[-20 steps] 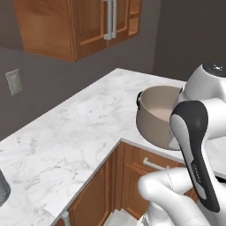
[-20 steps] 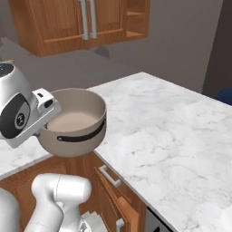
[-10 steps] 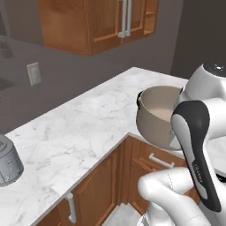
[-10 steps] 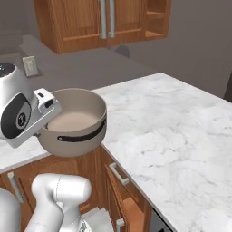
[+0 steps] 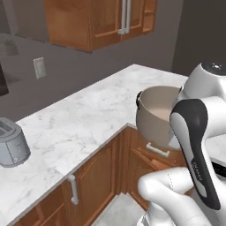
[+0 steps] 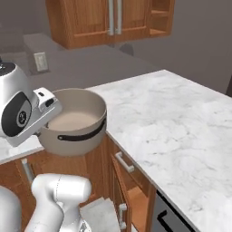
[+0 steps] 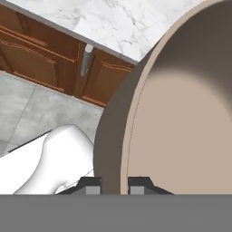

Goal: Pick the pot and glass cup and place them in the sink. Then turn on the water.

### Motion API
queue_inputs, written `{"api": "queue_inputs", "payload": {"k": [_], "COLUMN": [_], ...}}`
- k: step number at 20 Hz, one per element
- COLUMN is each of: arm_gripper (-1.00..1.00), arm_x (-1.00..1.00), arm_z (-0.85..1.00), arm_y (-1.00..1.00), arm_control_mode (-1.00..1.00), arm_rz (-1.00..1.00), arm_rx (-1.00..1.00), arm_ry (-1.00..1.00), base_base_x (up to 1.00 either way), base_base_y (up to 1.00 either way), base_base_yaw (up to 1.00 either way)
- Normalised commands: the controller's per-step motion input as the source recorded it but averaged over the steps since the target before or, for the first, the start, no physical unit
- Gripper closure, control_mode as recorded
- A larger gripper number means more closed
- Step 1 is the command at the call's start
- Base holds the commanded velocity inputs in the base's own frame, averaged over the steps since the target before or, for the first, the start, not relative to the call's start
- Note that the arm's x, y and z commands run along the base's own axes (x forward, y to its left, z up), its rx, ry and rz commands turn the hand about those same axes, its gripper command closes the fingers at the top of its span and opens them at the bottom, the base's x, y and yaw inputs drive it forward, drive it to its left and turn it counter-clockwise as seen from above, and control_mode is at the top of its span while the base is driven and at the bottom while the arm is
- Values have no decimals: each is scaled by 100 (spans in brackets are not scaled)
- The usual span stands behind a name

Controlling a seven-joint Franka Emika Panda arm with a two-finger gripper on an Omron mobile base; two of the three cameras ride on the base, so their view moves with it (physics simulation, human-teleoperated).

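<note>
The pot (image 6: 79,124) is a wide taupe-grey pot with a pale inside and a black side handle. It hangs in the air in front of the counter edge, over the lower cabinets, and looks about level. My gripper (image 7: 115,186) is shut on the pot's rim, one fingertip (image 7: 92,186) outside the wall and the other inside. In the left base view the pot (image 5: 154,114) sits just left of my arm. In the right base view the gripper (image 6: 50,113) holds the rim's left side. The glass cup, the sink and the water are out of view.
A white marble counter (image 5: 79,119) runs in an L around the corner, with wooden lower cabinets (image 5: 97,172) below. A grey toaster (image 5: 12,142) stands at the left. Upper cabinets (image 5: 103,20) hang above, and a wall outlet (image 5: 39,67) is on the grey wall.
The whole picture has shifted in both base views, so the base has moved along the counter. The toaster has come further into the left base view. The pot stays held the same way.
</note>
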Motion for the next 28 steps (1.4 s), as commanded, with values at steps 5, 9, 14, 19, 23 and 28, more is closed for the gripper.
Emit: {"api": "queue_inputs", "payload": {"k": [5, 9, 14, 19, 23, 28], "arm_gripper": [100, 100, 100, 100, 100, 100], "arm_x": [0, 0, 0, 0, 0, 0], "arm_z": [0, 0, 0, 0, 0, 0], "arm_y": [0, 0, 0, 0, 0, 0], "arm_control_mode": [100, 100, 100, 100, 100, 100], "arm_rz": [0, 0, 0, 0, 0, 0], "arm_rx": [0, 0, 0, 0, 0, 0], "arm_ry": [0, 0, 0, 0, 0, 0], "base_base_x": [-96, -63, -54, -37, -29, -27], "base_base_y": [19, 22, 37, 41, 51, 52], "base_base_yaw": [1, 6, 20, 29, 36, 38]}}
